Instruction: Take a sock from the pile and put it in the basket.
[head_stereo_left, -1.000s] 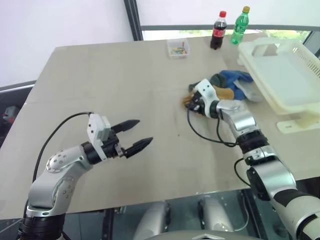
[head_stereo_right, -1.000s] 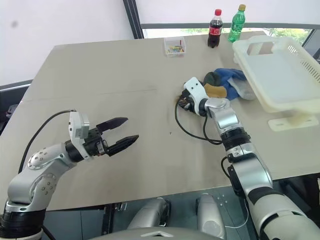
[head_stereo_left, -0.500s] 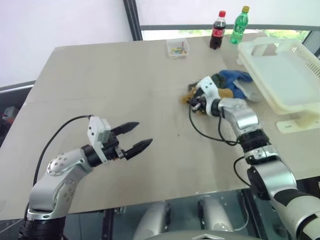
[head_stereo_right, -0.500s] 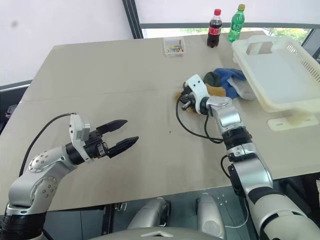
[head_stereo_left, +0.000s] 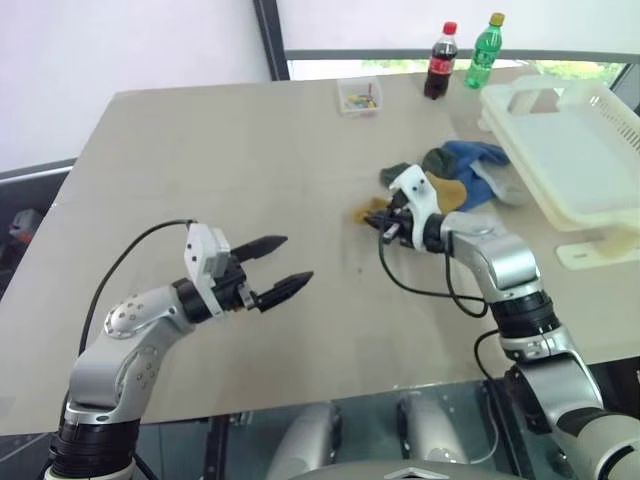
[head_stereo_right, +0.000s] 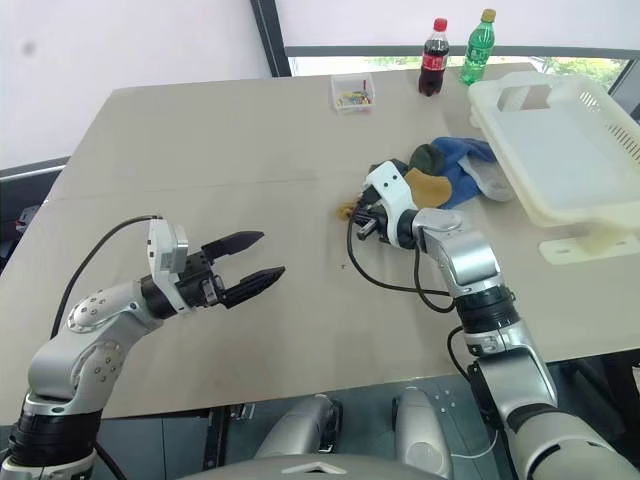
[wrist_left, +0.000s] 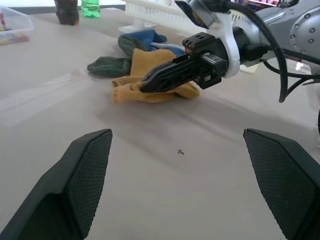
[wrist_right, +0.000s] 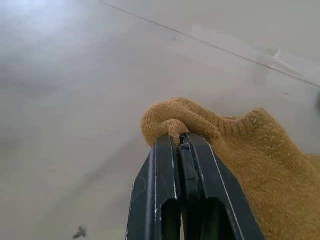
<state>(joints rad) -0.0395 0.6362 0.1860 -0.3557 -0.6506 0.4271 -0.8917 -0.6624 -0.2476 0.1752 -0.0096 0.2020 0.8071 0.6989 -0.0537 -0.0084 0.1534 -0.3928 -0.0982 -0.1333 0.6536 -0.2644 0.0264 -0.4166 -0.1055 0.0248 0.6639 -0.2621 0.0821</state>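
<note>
The table (head_stereo_left: 250, 150) is bearing everything, with the basket (head_stereo_left: 560, 150) sitting at its far right edge. The pile (head_stereo_left: 465, 172) is lying just beside the basket, toward the table's middle. The left gripper (head_stereo_left: 283, 268) is hovering well apart from the pile, its jaws standing wide and holding nothing. The right gripper (head_stereo_right: 352, 214) is nearer, its jaws pinching tight on a fold of the yellow sock (wrist_right: 235, 145), which is trailing from the fingertips back toward the pile. The basket is lying to the right of that grip, so the carry probably needs lifting and swinging rightward over its rim
</note>
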